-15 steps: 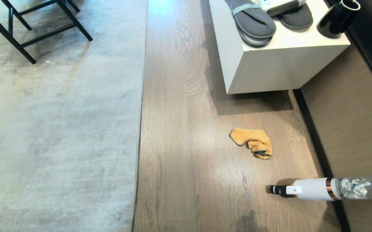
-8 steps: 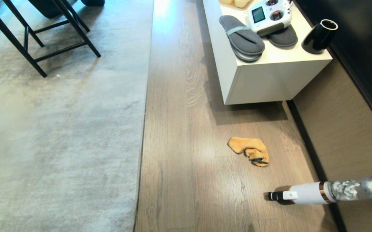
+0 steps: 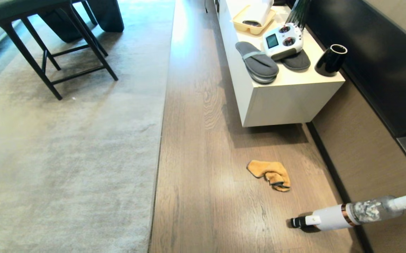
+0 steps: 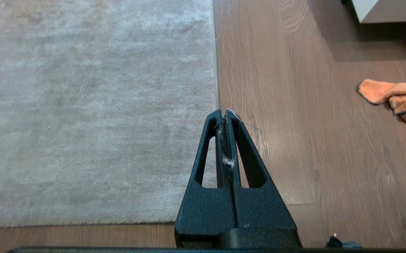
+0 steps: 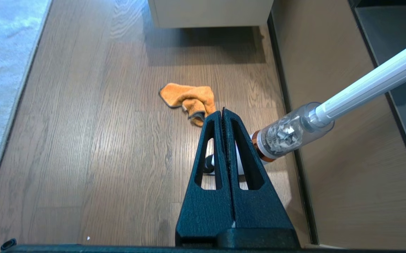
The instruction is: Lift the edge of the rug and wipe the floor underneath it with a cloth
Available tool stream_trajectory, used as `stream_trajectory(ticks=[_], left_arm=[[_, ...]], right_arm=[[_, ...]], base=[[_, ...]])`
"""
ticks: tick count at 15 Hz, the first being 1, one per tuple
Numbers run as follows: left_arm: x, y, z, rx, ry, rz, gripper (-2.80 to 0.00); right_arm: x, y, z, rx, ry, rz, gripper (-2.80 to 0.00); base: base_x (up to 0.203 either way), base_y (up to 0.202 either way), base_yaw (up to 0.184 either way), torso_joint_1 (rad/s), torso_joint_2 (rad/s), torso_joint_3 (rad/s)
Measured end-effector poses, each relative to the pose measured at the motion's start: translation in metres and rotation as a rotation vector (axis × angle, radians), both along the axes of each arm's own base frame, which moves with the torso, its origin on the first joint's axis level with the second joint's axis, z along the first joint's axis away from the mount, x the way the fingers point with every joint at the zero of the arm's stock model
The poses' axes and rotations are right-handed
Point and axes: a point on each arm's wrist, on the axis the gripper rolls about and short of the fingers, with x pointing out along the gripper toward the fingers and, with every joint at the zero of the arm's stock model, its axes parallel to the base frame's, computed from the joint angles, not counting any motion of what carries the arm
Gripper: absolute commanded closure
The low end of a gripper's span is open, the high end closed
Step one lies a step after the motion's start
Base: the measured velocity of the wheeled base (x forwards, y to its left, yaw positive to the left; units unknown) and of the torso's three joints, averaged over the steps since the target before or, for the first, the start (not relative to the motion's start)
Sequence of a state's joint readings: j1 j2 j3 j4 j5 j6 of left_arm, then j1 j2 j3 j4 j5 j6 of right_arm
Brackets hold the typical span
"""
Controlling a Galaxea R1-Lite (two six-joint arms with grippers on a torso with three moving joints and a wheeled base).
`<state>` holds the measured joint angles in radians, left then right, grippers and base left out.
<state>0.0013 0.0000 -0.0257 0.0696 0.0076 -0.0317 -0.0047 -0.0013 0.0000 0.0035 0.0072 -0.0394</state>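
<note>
I'm looking down at a pale grey short-pile rug edge (image 3: 157, 147), its straight border running away from me along the grey-brown wood-grain plank floor (image 3: 196, 147), lying flat. A small orange-tan fuzzy microfibre cloth (image 3: 269, 174) with thin dark trim is sitting crumpled on the planks, well apart from the rug, its long axis slanting toward the wall on my right. Just nearer me a white stick vacuum with a clear dust cup (image 3: 350, 215) is lying near the dark skirting, nozzle pointing toward the rug. Beyond the cloth a white boxy cabinet surface (image 3: 287, 102) is carrying grey felt slippers (image 3: 257, 65), a white remote controller (image 3: 282, 41), a glossy black cup (image 3: 330, 59) and a yellow tray (image 3: 250, 25). A black metal-legged stool (image 3: 58, 52) is standing on the rug. My left claw (image 4: 224, 112) is hanging above the rug border, pressed together, lint caught between its fingers. My right claw (image 5: 223, 111) is hanging near the cloth and vacuum, pressed together, empty.
</note>
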Motion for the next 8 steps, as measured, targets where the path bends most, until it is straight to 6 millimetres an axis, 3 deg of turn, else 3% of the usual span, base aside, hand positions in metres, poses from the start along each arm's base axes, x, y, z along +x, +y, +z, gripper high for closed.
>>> stream_trajectory(ticks=[8], left_arm=[[0.0, 0.0, -0.0001, 0.0, 0.0, 0.001, 0.0]], right_arm=[[0.0, 0.0, 0.0, 0.0, 0.0, 0.0, 0.0]], base=[[0.0, 0.0, 0.0, 0.004, 0.0, 0.201]])
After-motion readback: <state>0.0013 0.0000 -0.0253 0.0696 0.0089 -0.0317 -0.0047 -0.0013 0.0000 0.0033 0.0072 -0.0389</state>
